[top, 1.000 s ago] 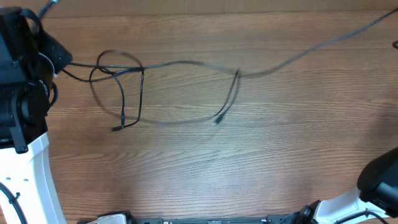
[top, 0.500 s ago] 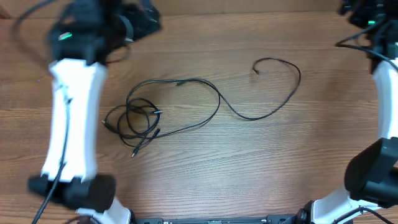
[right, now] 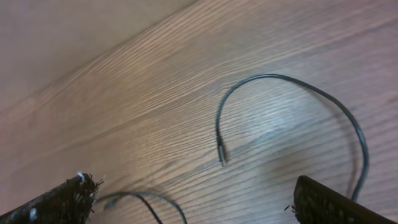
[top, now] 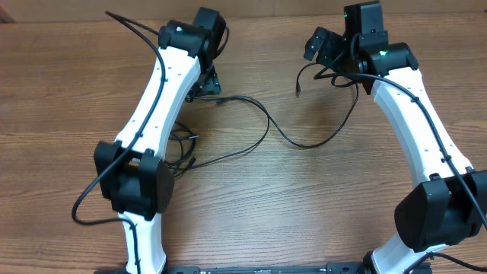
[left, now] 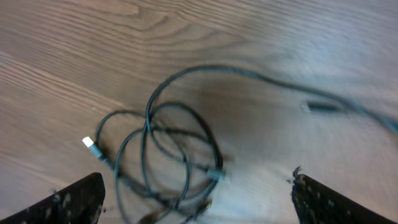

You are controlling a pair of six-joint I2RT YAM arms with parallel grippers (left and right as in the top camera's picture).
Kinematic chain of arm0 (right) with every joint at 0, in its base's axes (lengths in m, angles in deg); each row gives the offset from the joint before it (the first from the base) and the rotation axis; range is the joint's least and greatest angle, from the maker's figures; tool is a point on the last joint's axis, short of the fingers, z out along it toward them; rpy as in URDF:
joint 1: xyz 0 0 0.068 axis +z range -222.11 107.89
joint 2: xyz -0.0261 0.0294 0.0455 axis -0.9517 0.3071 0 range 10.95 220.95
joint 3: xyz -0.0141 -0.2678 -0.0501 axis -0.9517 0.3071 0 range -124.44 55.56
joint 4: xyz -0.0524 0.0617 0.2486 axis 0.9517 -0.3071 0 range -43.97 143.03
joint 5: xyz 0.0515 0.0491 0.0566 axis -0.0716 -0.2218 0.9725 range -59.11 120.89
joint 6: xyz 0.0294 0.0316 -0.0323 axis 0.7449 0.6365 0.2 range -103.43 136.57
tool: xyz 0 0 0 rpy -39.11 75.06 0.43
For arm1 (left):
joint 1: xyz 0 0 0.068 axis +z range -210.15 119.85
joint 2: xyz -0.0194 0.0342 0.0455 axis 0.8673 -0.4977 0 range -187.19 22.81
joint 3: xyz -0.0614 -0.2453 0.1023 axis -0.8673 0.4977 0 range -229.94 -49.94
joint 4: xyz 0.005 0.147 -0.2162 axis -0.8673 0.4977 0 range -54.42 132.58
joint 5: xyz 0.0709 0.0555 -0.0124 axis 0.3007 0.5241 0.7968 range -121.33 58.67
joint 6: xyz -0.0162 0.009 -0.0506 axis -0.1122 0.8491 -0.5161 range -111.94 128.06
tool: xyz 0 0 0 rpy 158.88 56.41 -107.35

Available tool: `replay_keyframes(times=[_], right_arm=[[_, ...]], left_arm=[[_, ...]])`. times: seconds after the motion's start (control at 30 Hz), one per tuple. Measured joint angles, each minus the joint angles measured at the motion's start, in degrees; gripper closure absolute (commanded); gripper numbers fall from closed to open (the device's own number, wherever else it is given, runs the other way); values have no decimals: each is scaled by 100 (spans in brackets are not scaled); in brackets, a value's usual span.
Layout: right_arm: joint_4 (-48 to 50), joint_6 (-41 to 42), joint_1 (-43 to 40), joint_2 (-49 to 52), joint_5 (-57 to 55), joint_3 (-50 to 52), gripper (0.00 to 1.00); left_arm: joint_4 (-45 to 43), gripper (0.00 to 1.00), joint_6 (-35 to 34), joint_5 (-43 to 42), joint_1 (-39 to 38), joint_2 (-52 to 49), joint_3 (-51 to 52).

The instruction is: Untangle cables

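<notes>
cables [top: 308, 144]: coil partly under left arm [top: 163, 84] (overhead) | left gripper [left: 198, 198], right gripper [right: 196, 200]: jaws wide, empty

scene | wooden table [top: 304, 221] is filling the overhead view | its brown grain (fine, streaky) is running left to right

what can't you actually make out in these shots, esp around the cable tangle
- Overhead: most of the cable tangle sits under the left arm.
- Left wrist: motion blur; which strand crosses over which is unclear.
- Right wrist: the loose cable is cut off near the bottom edge; its plug is too small to identify.
</notes>
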Motion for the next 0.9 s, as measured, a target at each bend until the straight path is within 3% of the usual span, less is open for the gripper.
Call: replay_keyframes(times=[0.07,0.13,0.23,0.3,0.47,0.63,0.77,0.9], right_arm=[[35,39,-33,0,9,2,0],[162,-188,-68,0,212,2,0],[262,-828,-87,0,730,4,0],[258,-1432,-83,0,1075,4,0],[367,-1996,-81,2,1303,4,0],[560,-2192,-81,111,1375,4,0],[551,-2253,-79,339,1368,4,0],[520,-2284,-81,457,1158,35,0]], left_arm=[[-551,3,17,-79,131,-219,11],[-1659,0,588,-358,262,-492,0],[-2496,0,2223,-1429,330,-833,-2],[-2483,0,3842,-2406,258,-1049,-2],[-2461,0,5821,-3029,57,-1137,-2],[-2863,1,6756,-3224,-11,-1145,-2],[-3469,3,7062,-3230,-85,-1196,-2],[-3499,3,7305,-3202,-380,-1362,-2]])
